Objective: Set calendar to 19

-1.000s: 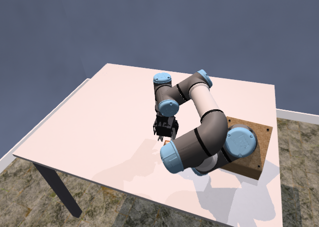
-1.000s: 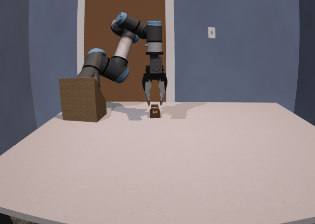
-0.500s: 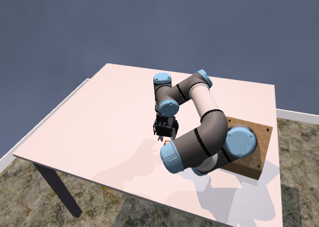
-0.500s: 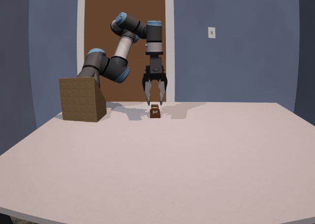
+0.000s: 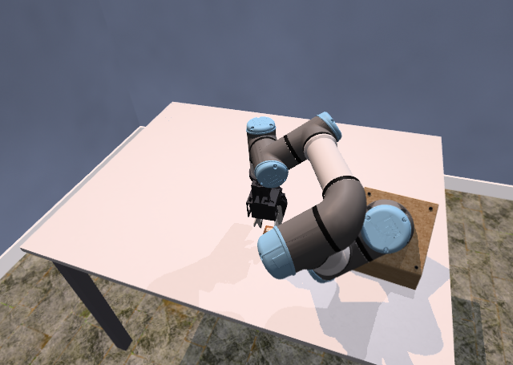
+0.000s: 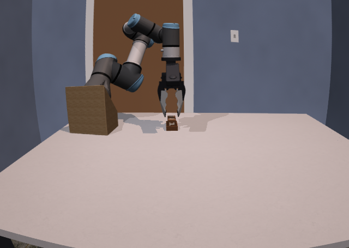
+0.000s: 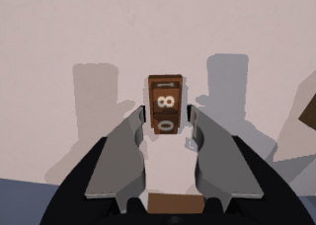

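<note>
A small brown wooden calendar tray (image 7: 165, 79) (image 6: 171, 127) stands on the table and holds two cubes in a row. In the wrist view the far cube (image 7: 166, 101) shows an 8 on top and the near cube (image 7: 167, 124) shows a 0 on top. In the exterior view the tray's end faces the camera with a pale mark on it. My gripper (image 7: 166, 107) (image 6: 170, 114) (image 5: 267, 223) points straight down, its fingers part open and empty. The fingertips hang just above the cubes, one on each side. In the top view the arm hides all but a corner of the calendar (image 5: 268, 229).
The arm's wooden base block (image 6: 90, 110) (image 5: 414, 245) stands left of the calendar in the exterior view. The pale table (image 6: 197, 183) (image 5: 144, 195) stretches wide around it. A door and a wall stand behind the table.
</note>
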You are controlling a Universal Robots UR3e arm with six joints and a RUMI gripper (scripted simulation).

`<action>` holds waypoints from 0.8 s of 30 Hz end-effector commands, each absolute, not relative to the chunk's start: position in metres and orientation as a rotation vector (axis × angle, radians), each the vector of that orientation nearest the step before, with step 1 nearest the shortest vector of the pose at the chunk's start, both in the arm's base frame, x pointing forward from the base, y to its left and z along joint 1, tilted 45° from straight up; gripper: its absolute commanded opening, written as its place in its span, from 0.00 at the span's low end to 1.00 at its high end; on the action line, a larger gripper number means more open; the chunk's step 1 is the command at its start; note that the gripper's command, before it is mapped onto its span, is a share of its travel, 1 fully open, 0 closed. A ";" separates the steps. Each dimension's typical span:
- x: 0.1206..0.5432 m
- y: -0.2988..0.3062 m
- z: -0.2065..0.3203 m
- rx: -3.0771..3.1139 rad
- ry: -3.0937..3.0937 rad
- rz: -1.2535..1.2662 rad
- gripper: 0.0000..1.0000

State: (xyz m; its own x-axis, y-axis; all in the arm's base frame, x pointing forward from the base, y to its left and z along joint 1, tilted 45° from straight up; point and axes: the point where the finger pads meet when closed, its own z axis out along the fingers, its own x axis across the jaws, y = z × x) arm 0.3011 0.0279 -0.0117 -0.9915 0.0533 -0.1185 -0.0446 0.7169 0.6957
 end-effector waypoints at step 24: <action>0.305 0.046 -0.031 0.007 2.789 1.132 0.28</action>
State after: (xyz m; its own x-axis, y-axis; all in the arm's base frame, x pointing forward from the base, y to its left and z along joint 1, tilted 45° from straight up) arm 0.3040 0.0451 -0.0290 -0.9916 0.0531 -0.1183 -0.0446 0.7167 0.6959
